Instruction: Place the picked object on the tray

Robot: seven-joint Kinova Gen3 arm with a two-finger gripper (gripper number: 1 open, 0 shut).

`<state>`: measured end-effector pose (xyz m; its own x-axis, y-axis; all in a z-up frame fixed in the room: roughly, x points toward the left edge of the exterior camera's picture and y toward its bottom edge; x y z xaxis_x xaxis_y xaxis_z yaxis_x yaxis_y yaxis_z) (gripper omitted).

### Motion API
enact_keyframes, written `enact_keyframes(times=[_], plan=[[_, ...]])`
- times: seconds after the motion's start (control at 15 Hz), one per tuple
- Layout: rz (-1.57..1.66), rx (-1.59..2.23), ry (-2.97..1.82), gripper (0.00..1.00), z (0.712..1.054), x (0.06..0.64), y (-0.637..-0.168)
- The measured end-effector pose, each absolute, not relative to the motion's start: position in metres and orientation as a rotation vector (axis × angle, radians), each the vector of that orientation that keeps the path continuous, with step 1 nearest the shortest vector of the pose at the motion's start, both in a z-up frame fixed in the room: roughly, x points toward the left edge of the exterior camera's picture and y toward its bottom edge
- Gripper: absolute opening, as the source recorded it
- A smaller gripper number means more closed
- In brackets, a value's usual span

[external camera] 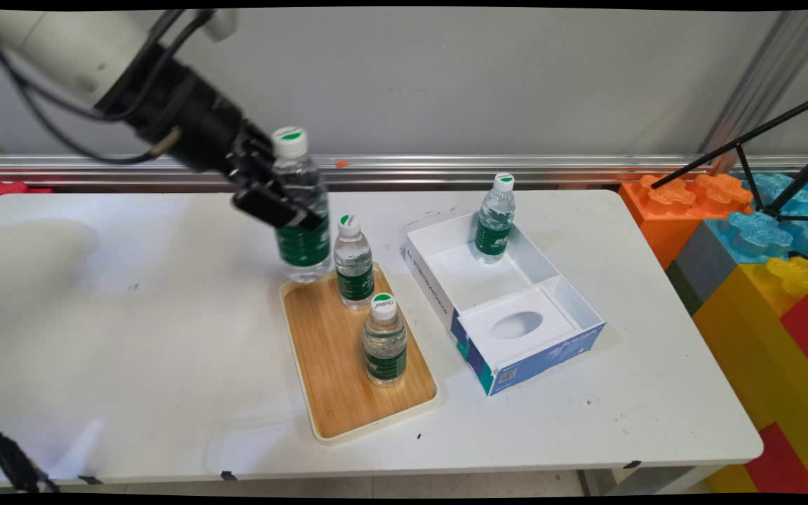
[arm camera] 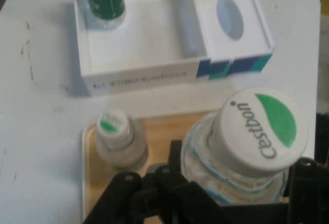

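My gripper (external camera: 285, 207) is shut on a clear water bottle (external camera: 302, 238) with a green label and a white cap, held upright over the far left corner of a wooden tray (external camera: 334, 372). Whether its base touches the tray I cannot tell. Two more such bottles stand on the tray, one at the far end (external camera: 354, 263) and one in the middle (external camera: 384, 340). In the hand view the held bottle's cap (arm camera: 259, 126) fills the lower right, between the black fingers of my gripper (arm camera: 231, 196), with a tray bottle (arm camera: 115, 136) to its left.
Right of the tray lies an open white and blue box (external camera: 439, 294) with another bottle (external camera: 495, 221) standing in its far compartment. Large coloured blocks (external camera: 762, 266) and a black tripod (external camera: 762, 161) stand beyond the table's right edge. A metal rail (external camera: 446, 168) runs along the back.
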<state>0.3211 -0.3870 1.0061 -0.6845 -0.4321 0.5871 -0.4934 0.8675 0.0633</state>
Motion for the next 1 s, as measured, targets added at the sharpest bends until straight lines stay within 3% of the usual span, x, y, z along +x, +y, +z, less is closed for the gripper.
enact_keyframes(times=[1.0], plan=[[0.201, 0.582, -2.392, 0.0, 0.89, 0.394, -0.398]])
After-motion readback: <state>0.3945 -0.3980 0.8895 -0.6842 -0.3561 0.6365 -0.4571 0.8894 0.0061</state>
